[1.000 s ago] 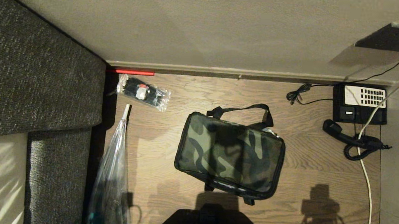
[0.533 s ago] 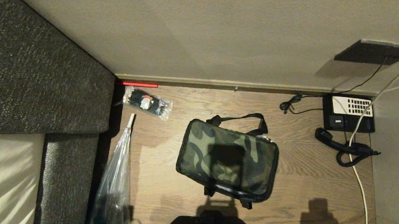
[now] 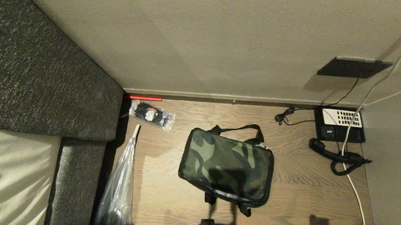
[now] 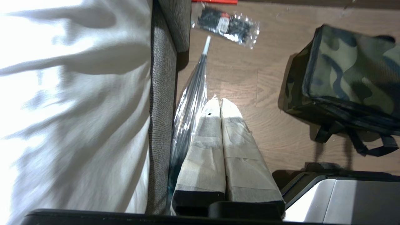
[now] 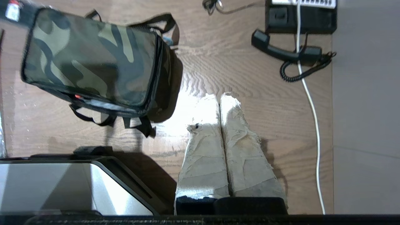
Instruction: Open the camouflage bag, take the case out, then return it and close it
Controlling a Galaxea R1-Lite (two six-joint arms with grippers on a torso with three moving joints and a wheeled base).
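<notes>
While both grippers hang shut and empty, the camouflage bag (image 3: 226, 166) lies seemingly unzipped at its front edge.

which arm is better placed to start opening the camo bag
Probably right: the right gripper hangs over bare floor beside the camouflage bag. The left gripper hangs farther off, by the plastic sleeve.

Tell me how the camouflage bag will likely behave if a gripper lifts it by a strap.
The camouflage bag looks like soft fabric, so it would probably sag and swing rather than stay flat. Its boxy, filled-out shape hints at something stiff inside, so likely some weight. The black straps lie loose and would probably slacken before taking load.
</notes>
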